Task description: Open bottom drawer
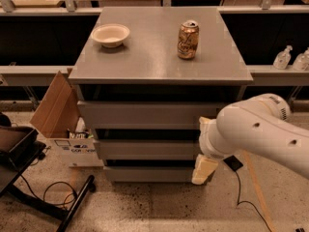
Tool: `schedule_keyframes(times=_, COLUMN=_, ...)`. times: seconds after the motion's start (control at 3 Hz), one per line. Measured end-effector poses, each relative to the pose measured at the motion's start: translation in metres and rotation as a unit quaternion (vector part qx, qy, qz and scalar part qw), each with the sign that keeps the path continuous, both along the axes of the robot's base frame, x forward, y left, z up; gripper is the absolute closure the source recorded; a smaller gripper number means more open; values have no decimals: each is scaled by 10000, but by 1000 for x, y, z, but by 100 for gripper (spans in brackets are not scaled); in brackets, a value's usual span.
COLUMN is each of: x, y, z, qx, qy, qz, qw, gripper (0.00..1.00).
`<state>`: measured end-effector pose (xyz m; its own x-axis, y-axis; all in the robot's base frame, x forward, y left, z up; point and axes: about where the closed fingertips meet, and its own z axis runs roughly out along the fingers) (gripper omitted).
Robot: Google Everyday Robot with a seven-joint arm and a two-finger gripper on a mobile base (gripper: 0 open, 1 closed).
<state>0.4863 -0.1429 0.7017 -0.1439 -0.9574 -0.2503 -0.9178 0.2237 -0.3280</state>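
A grey cabinet stands in the middle of the view with three handleless drawer fronts stacked below its top. The bottom drawer is the lowest and narrowest-looking front, sitting flush just above the floor. My gripper hangs at the end of the white arm, which comes in from the right. Its cream-coloured end is at the right end of the bottom drawer's front, level with it.
A white bowl and a bronze can rest on the cabinet top. An open cardboard box stands left of the cabinet. A black stand and cables lie on the floor at left. Bottles sit on a shelf at right.
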Motion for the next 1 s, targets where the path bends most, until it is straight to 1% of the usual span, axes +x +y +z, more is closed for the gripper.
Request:
schedule_keyframes(times=0.33, x=13, y=17, z=-65, qx=-105, qy=86, qz=40, qw=9999, gripper=0)
schedule_keyframes(times=0.67, x=23, y=29, z=-134, qx=-78, qy=103, qz=67, qw=9999, gripper=0)
schedule_keyframes(times=1.0, x=36, y=23, z=-186, qx=-25, qy=81, qz=-70, qw=9999, gripper=0)
